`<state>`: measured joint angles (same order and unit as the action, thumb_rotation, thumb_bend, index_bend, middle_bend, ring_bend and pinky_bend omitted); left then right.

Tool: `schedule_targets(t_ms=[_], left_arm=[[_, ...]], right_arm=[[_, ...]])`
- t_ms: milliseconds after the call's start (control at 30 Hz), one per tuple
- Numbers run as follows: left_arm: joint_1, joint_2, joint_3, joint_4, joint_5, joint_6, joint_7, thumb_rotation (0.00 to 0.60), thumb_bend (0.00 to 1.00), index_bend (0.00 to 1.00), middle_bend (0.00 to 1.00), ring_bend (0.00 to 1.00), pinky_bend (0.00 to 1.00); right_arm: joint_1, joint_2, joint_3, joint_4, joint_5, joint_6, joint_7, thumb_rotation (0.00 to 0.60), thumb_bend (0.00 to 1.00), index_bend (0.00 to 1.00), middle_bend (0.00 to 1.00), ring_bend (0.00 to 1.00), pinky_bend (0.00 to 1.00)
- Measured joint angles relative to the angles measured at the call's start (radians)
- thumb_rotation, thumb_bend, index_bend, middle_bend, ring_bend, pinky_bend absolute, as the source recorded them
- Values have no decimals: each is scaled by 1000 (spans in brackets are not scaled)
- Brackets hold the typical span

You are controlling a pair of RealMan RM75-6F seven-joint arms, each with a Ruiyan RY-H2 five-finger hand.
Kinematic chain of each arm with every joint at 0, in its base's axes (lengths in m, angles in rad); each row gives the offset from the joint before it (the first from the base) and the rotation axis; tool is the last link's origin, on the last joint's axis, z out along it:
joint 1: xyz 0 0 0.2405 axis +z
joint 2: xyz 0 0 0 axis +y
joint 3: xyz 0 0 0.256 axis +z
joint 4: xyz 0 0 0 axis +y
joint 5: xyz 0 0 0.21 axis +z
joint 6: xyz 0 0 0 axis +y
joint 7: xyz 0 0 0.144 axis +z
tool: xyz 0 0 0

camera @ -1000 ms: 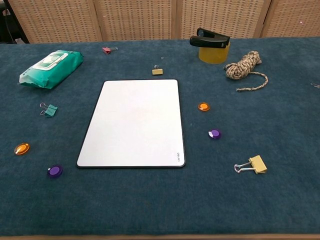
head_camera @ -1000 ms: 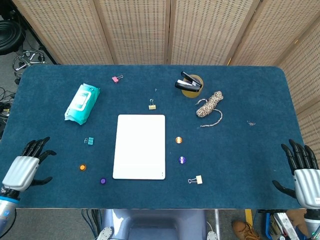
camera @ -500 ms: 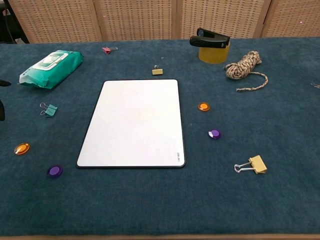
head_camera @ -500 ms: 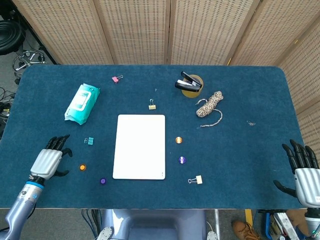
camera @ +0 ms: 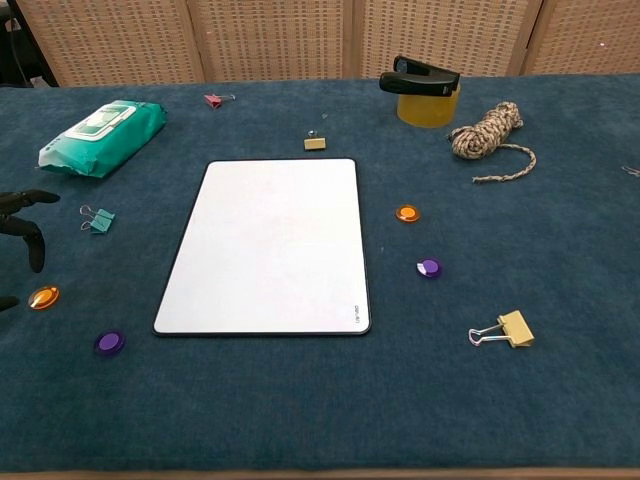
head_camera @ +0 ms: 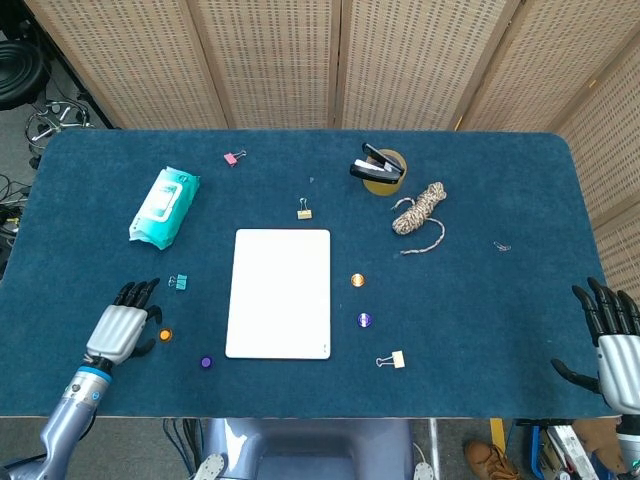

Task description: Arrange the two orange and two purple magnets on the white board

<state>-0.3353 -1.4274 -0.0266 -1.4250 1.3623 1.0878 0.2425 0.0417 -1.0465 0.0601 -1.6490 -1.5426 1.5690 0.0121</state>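
Note:
The white board (head_camera: 279, 292) (camera: 268, 245) lies bare at the table's middle. One orange magnet (head_camera: 165, 335) (camera: 43, 297) and one purple magnet (head_camera: 206, 362) (camera: 110, 343) lie left of it. Another orange magnet (head_camera: 357, 280) (camera: 406, 213) and purple magnet (head_camera: 365, 320) (camera: 428, 268) lie to its right. My left hand (head_camera: 122, 325) (camera: 20, 225) hovers open just left of the left orange magnet, fingers spread, holding nothing. My right hand (head_camera: 612, 340) is open at the table's right front corner, far from the magnets.
A teal wipes pack (head_camera: 164, 206) lies at the back left. Binder clips lie about: teal (head_camera: 179, 282), pink (head_camera: 233, 157), and beige ones (head_camera: 304, 211) (head_camera: 393, 359). A stapler on a yellow tape roll (head_camera: 378, 168) and a rope coil (head_camera: 419, 210) sit at the back right.
My left hand has moved right and forward over the table, from the left edge to beside the left orange magnet. The right hand has drifted slightly back and right.

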Motion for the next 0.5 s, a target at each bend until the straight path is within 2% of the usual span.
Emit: schedule_targets(t_ms=[500], left_arm=[[-14,-30,6,3,-36,-14,34,600,261,494,0,0,0]], right_arm=[[-2,5,1,-5,-1,-7,8,600,0,0,0,0,0]])
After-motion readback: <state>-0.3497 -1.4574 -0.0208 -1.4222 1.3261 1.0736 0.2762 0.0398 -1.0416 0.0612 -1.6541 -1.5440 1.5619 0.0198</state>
